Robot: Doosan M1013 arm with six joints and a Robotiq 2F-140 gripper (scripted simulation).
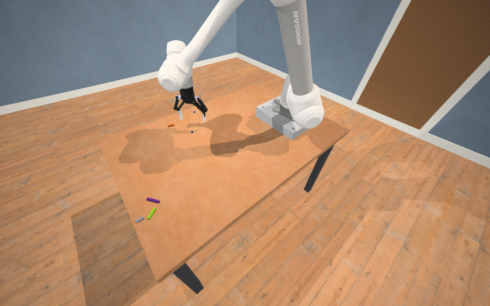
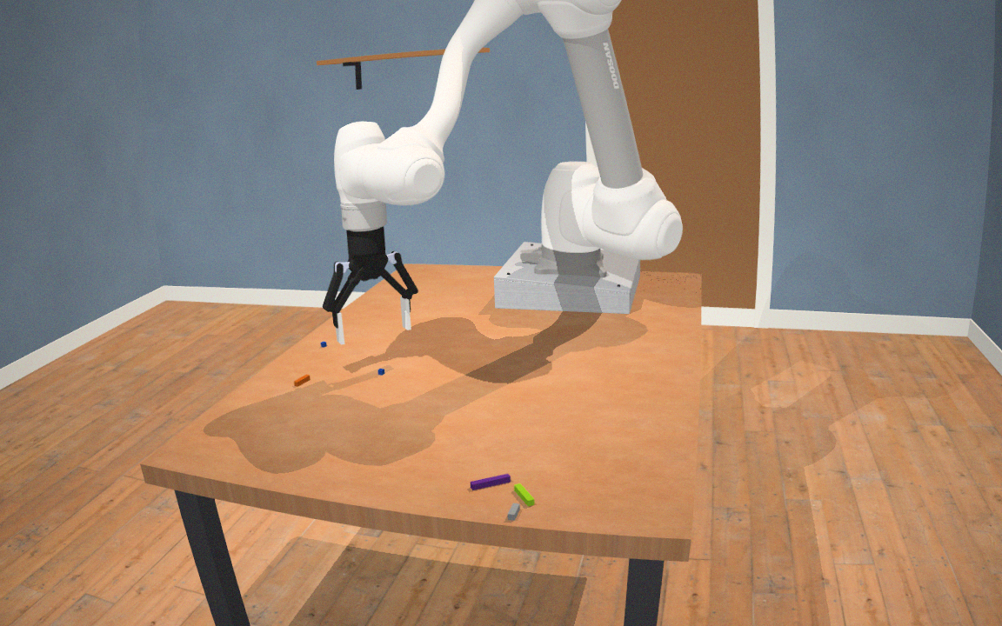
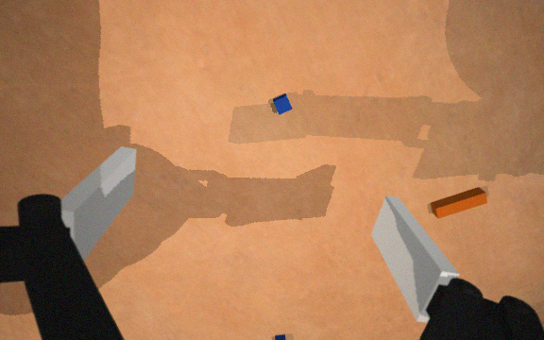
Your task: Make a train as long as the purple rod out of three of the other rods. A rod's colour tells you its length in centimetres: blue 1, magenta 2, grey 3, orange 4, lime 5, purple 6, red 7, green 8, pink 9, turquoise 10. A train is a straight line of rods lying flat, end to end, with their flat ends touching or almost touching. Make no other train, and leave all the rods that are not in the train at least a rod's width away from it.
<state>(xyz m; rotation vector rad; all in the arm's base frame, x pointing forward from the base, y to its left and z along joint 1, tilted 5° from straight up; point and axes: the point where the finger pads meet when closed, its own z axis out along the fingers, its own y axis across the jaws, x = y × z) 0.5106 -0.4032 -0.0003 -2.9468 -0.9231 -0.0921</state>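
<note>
My gripper (image 1: 192, 117) hangs open and empty above the far left part of the table; it also shows in the exterior view (image 2: 373, 330) and the wrist view (image 3: 258, 189). One blue rod (image 3: 281, 104) (image 1: 192, 131) (image 2: 381, 371) lies ahead of the fingers. A second blue rod (image 3: 280, 337) lies at the wrist view's bottom edge (image 1: 194, 111) (image 2: 323, 342). An orange rod (image 3: 458, 202) (image 1: 170, 125) (image 2: 301, 380) lies flat beside one finger. The purple rod (image 1: 152, 200) (image 2: 490, 482) lies near the table's front edge.
A lime rod (image 1: 151, 213) (image 2: 523, 494) and a grey rod (image 1: 139, 219) (image 2: 513, 510) lie close to the purple rod, near the table's edge. The arm's grey base (image 1: 281, 120) stands at the far side of the table.
</note>
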